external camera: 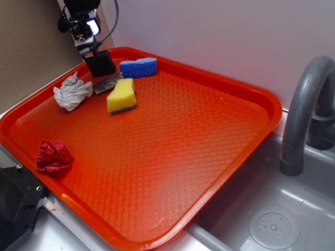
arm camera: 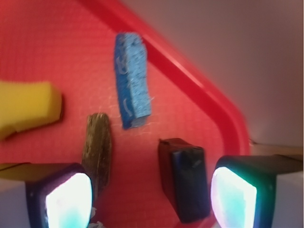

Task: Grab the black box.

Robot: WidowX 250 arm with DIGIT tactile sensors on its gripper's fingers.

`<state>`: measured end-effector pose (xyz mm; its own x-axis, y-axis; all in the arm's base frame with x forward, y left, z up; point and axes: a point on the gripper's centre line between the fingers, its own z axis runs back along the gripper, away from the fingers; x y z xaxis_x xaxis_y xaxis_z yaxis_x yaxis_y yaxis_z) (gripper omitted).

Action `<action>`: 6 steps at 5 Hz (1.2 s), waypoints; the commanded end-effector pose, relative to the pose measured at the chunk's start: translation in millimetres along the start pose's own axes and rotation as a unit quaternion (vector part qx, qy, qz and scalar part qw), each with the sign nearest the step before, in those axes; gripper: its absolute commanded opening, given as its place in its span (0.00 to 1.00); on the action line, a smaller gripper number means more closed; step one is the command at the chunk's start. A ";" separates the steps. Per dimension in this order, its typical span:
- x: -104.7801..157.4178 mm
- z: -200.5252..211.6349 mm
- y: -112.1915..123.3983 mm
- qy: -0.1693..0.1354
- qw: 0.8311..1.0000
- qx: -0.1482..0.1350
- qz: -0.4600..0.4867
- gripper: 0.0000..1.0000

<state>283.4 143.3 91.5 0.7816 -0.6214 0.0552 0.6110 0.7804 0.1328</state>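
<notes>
The black box (external camera: 100, 63) stands at the far left corner of the orange tray (external camera: 183, 136), beside the blue sponge (external camera: 138, 67). My gripper (external camera: 89, 52) hangs just above it, close to the tray's back rim. In the wrist view the black box (arm camera: 184, 178) lies between my two lit pads, much closer to the right one, with a wide gap to the left one. My gripper (arm camera: 151, 199) is open and holds nothing. The box rests on the tray (arm camera: 57, 42) next to its raised rim.
A yellow sponge (external camera: 121, 95) and a flat brownish-grey piece (external camera: 107, 83) lie just in front of the box. A white rag (external camera: 72, 92) and a red rag (external camera: 53, 156) sit on the left. A grey faucet (external camera: 306, 110) and sink (external camera: 272, 219) are on the right, a black device (external camera: 15, 204) at bottom left.
</notes>
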 end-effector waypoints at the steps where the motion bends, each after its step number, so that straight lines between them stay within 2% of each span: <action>1: 5.1 -11.0 13.5 0.013 0.999 0.009 -0.034 1.00; 3: 5.9 -24.7 30.6 0.014 1.000 -0.004 -0.021 1.00; 4: 7.0 -39.1 25.2 0.025 0.999 -0.022 -0.026 1.00; 5: 3.8 -52.4 19.2 0.052 0.998 -0.028 -0.014 0.00; 6: 7.2 -43.8 10.3 0.070 0.997 -0.045 0.005 0.00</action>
<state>283.1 164.3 31.1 0.8134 -0.5700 -0.1162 0.5720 0.8200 -0.0192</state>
